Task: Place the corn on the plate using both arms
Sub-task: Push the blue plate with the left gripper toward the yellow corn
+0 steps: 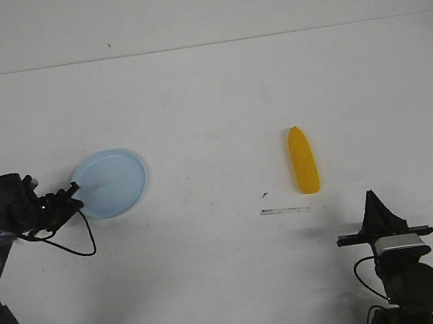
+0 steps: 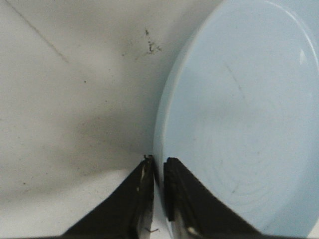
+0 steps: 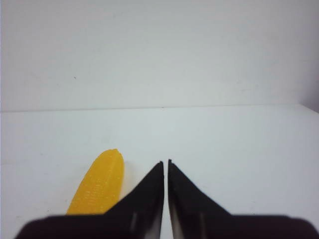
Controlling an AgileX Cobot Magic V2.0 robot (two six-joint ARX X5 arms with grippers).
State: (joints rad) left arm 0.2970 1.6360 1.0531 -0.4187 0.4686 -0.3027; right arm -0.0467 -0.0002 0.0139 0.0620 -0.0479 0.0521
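Observation:
The pale blue plate [image 1: 111, 182] lies flat on the white table at the left. My left gripper [image 1: 73, 195] is at its left rim. In the left wrist view the plate [image 2: 239, 109] fills one side, and the left gripper [image 2: 158, 162] is shut on its rim, one finger inside and one outside. The yellow corn [image 1: 303, 160] lies on the table at the right, pointed end away from me. My right gripper [image 1: 371, 196] is in front of it, nearer the front edge, shut and empty. In the right wrist view the corn [image 3: 99, 184] lies beside the right gripper [image 3: 165, 163], apart from it.
A thin grey strip [image 1: 285, 210] lies on the table just in front of the corn. Small dark scuff marks [image 2: 149, 47] show beside the plate. The table's far edge [image 1: 201, 46] meets a plain white wall.

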